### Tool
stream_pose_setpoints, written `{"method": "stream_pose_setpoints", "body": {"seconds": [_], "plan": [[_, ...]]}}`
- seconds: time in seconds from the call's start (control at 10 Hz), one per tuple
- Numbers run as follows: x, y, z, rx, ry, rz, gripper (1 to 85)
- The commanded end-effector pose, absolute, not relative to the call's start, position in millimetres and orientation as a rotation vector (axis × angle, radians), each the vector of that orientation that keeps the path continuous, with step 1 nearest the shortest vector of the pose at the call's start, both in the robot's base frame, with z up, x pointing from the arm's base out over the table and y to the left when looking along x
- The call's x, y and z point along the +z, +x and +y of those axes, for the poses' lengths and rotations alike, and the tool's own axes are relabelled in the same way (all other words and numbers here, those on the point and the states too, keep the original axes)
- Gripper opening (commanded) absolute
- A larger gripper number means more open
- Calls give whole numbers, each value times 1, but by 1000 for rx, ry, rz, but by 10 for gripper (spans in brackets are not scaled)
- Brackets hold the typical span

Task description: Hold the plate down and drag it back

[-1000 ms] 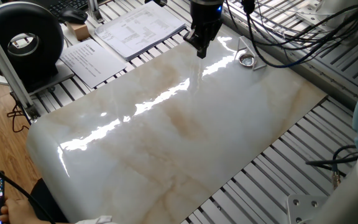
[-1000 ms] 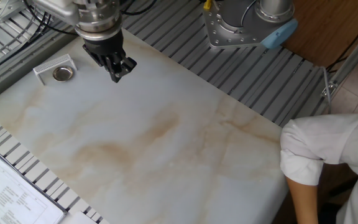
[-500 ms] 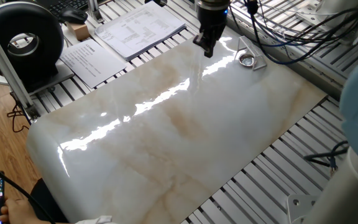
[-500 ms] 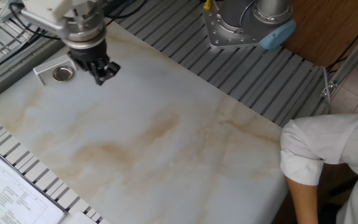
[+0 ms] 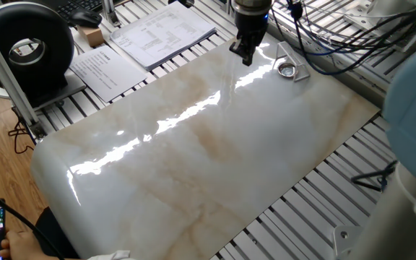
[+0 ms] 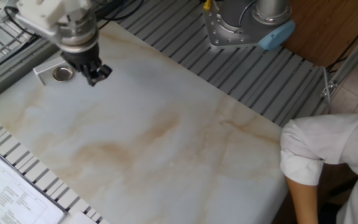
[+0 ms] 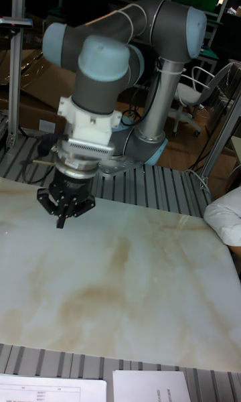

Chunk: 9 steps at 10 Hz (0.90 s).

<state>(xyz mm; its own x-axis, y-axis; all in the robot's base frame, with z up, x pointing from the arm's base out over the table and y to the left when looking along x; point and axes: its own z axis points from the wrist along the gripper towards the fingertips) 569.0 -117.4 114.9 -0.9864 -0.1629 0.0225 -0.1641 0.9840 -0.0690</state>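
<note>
The plate (image 5: 287, 69) is a tiny shiny silver disc lying beside a clear plastic stand (image 5: 295, 62) at the far corner of the marble slab (image 5: 193, 144). The other fixed view shows the plate (image 6: 62, 73) beside the stand (image 6: 45, 70) at the upper left. My gripper (image 5: 245, 57) hangs well above the slab, a short way beside the plate and apart from it. Its fingers (image 6: 95, 79) are pressed together with nothing between them. In the tall fixed view the gripper (image 7: 61, 223) points down at the slab (image 7: 120, 275), and the plate is out of that view.
Printed papers (image 5: 165, 32) and a black round device (image 5: 31, 47) lie beyond the slab's left edge. Cables (image 5: 338, 43) run behind the stand. The robot base (image 6: 241, 25) stands at the far edge, and a person's white sleeve (image 6: 322, 155) reaches in at the right.
The gripper has moved across the slab toward the corner with the plate, staying shut. The plate and stand have not moved.
</note>
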Motion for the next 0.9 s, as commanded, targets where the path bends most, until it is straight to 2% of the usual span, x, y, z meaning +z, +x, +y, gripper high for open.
{"method": "stream_pose_setpoints", "body": {"seconds": [0.0,0.2,0.3,0.4,0.6,0.8], "plan": [[72,595,-145,90,225,-3113,397],[72,601,-131,9,199,-3141,457],[72,602,-132,11,149,-3149,527],[72,598,-148,111,116,-3129,520],[65,587,-166,154,25,-3089,527],[72,563,-219,203,59,-3082,520]]}}
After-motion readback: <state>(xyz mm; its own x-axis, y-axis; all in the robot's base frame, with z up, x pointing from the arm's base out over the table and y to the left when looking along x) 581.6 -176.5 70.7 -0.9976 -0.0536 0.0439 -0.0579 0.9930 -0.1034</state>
